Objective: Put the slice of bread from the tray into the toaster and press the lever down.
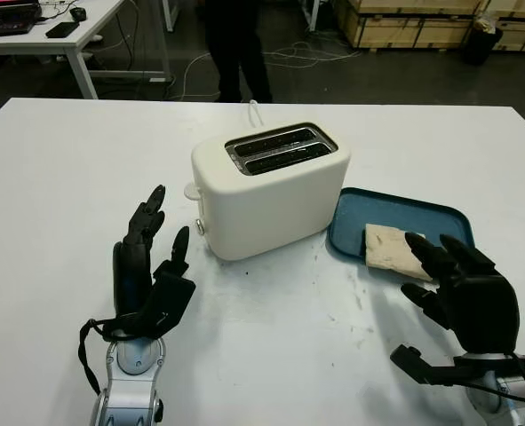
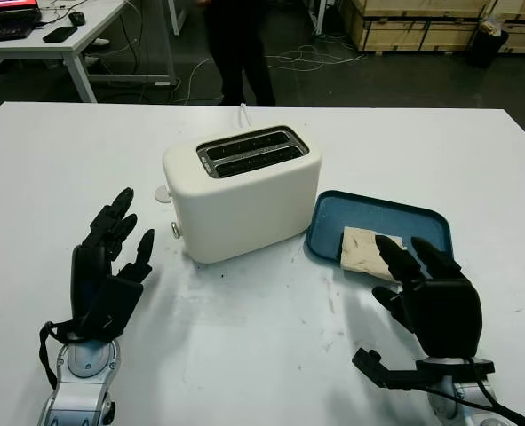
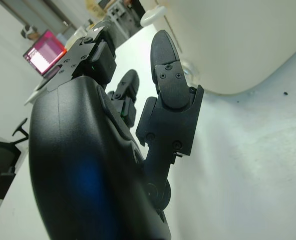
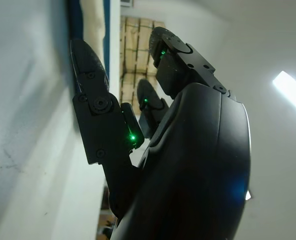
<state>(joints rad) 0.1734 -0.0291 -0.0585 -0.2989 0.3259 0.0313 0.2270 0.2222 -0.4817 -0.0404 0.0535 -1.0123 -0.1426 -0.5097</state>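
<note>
A cream toaster [image 1: 269,188] stands mid-worktop [image 1: 58,177], both slots empty. At its 3 o'clock lies a blue tray [image 1: 395,216] with the slice of bread [image 1: 388,248] near its front edge. The right hand [image 1: 462,288], at the bread's 5 o'clock, is open and holds nothing; its fingertips [image 1: 417,240] reach over the slice, though whether they touch it is hard to say from the head views. The right wrist view adds little beyond the hand's shell and a strip of blue tray edge [image 4: 107,37]. The left hand [image 1: 147,266], open and upright, is at the toaster's 8 o'clock; its wrist view brings the toaster's lower wall and a small knob [image 3: 188,67] up close. A person's legs [image 1: 235,49] stand beyond the worktop at 12 o'clock.
</note>
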